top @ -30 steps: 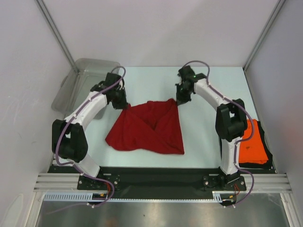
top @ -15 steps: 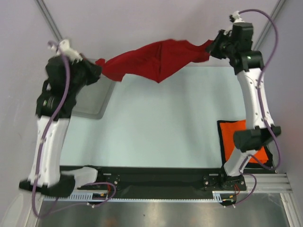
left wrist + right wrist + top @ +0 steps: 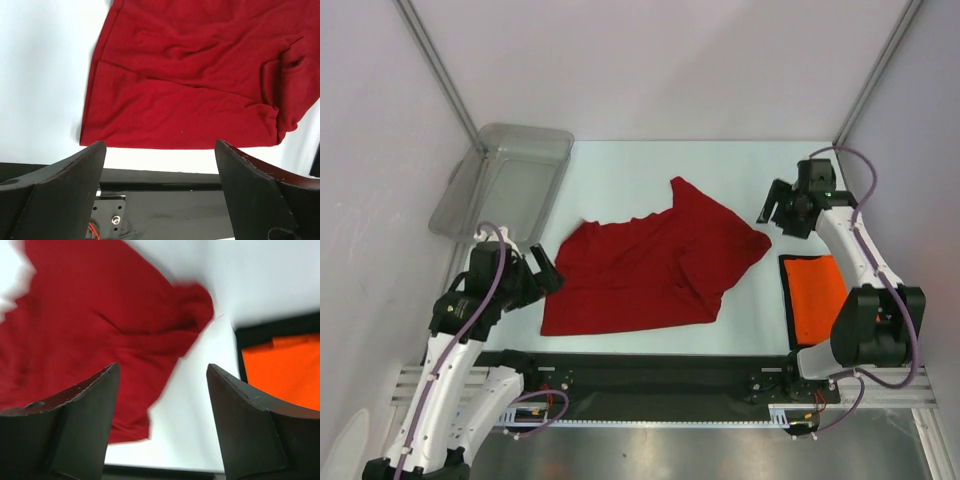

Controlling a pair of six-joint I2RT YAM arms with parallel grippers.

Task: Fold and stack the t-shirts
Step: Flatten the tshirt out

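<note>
Centre of the overhead frame: the dark red t-shirt point(image 3: 650, 265) lies spread on the pale table point(image 3: 620, 165), mostly flat w/ wrinkles. One corner points to the upper middle, another to the right. Its btm edge runs along the near side of the table, just short of the black base strip point(image 3: 650, 365). A flap of cloth is doubled over at the shirt's lower right.

Lower left of the frame, the left gripper point(image 3: 548, 272) sits just beside the shirt's left edge. In the left wrist view its fingers point(image 3: 60, 190) stand wide apart w/ nothing between them. The red cloth fills the upper part of that view, beyond the tips, and its hem lies straight across.

Right of centre, the right gripper point(image 3: 775, 220) is just above the shirt's right corner; not touching it. In the right wrist view its fingers point(image 3: 75, 420) are apart and hold nothing. The bunched red corner lies beyond them at upper centre, and that view is blurred.

Lower right of the overhead frame, the orange t-shirt point(image 3: 817, 300) lies folded into a neat rectangle w/ a dark edge around it, well apart from the red one. It also shows at the right edge of the right wrist view.

Upper left: a translucent grey plastic tub point(image 3: 510, 175), sitting at the table's left edge.
</note>
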